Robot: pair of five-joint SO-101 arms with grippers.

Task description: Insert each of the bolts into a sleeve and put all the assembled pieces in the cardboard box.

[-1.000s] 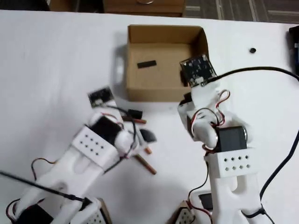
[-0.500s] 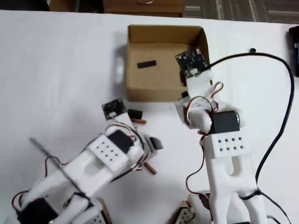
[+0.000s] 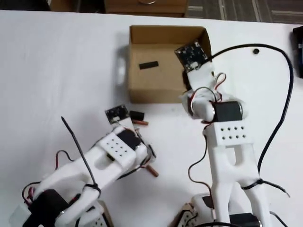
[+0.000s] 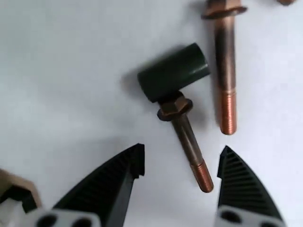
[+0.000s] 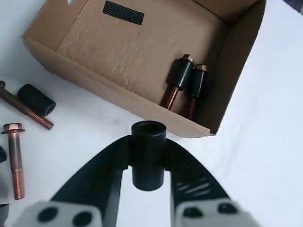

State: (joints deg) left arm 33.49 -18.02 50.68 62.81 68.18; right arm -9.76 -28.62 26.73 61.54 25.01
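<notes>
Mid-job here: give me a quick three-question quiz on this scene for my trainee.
1. True or false: the right pincer is empty.
2. How many assembled pieces lie in the cardboard box? A one, B two, C four.
3. Fill in: the left pincer is open over a loose ____.
Key: 1 false, it grips a sleeve; 2 B; 3 bolt.

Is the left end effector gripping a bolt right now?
No: the left end effector is open, and the bolt between its tips lies untouched on the table.
</notes>
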